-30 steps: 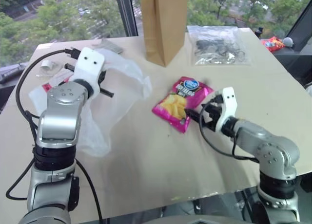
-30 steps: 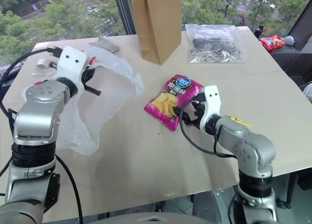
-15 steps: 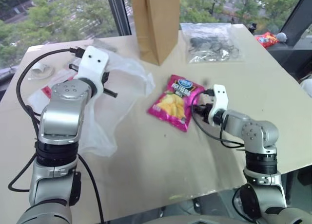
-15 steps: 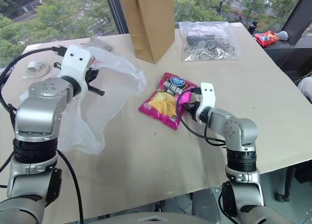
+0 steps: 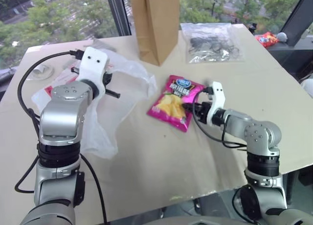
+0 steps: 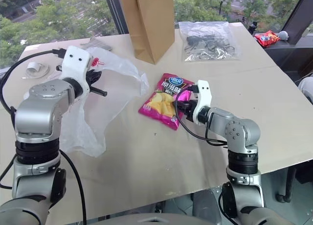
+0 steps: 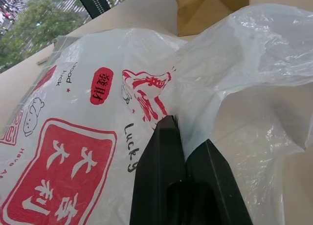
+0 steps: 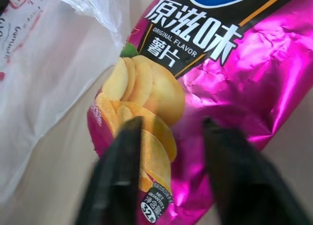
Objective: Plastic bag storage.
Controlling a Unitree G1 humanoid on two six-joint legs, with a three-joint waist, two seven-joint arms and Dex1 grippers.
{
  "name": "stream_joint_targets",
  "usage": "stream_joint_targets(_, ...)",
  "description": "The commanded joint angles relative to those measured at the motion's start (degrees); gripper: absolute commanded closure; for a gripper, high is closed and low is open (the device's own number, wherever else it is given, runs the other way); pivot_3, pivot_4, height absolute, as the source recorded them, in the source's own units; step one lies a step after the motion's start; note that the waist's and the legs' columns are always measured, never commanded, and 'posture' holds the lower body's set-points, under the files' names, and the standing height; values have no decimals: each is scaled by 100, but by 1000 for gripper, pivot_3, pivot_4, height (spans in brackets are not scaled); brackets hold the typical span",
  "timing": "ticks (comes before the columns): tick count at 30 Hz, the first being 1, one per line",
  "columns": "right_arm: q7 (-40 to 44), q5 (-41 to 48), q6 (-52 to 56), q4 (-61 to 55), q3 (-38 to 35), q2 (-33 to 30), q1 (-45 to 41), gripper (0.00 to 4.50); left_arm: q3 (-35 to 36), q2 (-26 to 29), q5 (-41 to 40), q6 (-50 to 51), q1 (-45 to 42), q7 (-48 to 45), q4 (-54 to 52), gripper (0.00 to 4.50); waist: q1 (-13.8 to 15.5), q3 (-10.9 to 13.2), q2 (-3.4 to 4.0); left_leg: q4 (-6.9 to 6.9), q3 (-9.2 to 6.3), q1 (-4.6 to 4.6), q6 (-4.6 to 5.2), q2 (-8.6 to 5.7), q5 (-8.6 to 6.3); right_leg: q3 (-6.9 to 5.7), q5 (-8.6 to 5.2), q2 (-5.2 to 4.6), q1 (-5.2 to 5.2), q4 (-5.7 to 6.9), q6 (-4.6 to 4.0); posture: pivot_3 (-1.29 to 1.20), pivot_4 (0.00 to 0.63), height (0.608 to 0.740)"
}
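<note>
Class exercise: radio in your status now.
Left claw shut on plastic bag. Right claw open over crisp packet. Nothing in the way.

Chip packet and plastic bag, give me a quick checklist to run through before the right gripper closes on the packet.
1. Left gripper shut on the plastic bag: ok.
2. Right gripper open, one finger over each side of the chip packet: ok.
3. Packet lying flat on the table, nothing resting on it: ok.
4. Bag mouth open wide enough for the packet: cannot tell.
5. Paper bag and bag of cables away from the packet: ok.
</note>
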Motion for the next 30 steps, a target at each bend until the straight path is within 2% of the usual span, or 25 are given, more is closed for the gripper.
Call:
stream_joint_targets(1,-124,113,118,-229,-156,44,34,839,193,52,-35,-84,-95,72,-102,4500,1,0,0,0,0,0,0,0,0,0,0,0,0,0,0,0,150,740)
stream_joint_targets(3,-179,143,207,-287,-216,34,65,48,199,54,-50,-85,-73,94,-105,4500,1,0,0,0,0,0,0,0,0,0,0,0,0,0,0,0,150,740)
stream_joint_targets(11,-144,536,688,-402,-454,220,372,48,226,53,-107,-60,-4,149,-147,4500,1,0,0,0,0,0,0,-1,0,1,0,0,-1,1,0,0,150,740)
stream_joint_targets(14,10,642,748,-351,-310,295,520,48,252,61,-140,-67,52,155,-161,4500,-2,-1,1,0,0,0,0,0,0,3,0,0,-1,2,0,0,150,740)
stream_joint_targets(19,357,292,116,310,170,363,549,48,261,59,-200,-61,97,163,-186,4500,-9,-2,-1,1,2,4,0,-4,0,5,0,2,-1,8,0,0,150,740)
stream_joint_targets(26,642,-630,-1073,1500,928,254,285,48,277,120,-226,0,158,142,-255,4500,-28,-11,-8,10,16,32,-6,0,4,25,2,6,2,41,-4,0,150,740)
stream_joint_targets(28,708,-806,-1378,1677,1053,235,225,599,276,127,-234,16,174,150,-275,4500,-21,-13,-11,13,20,40,-15,4,10,30,8,9,5,52,-13,0,150,740)
stream_joint_targets(30,828,-952,-1681,1754,1163,200,237,1427,281,126,-245,48,194,159,-323,4500,-9,-14,-13,15,17,42,-24,6,17,28,13,10,5,61,-20,0,150,740)
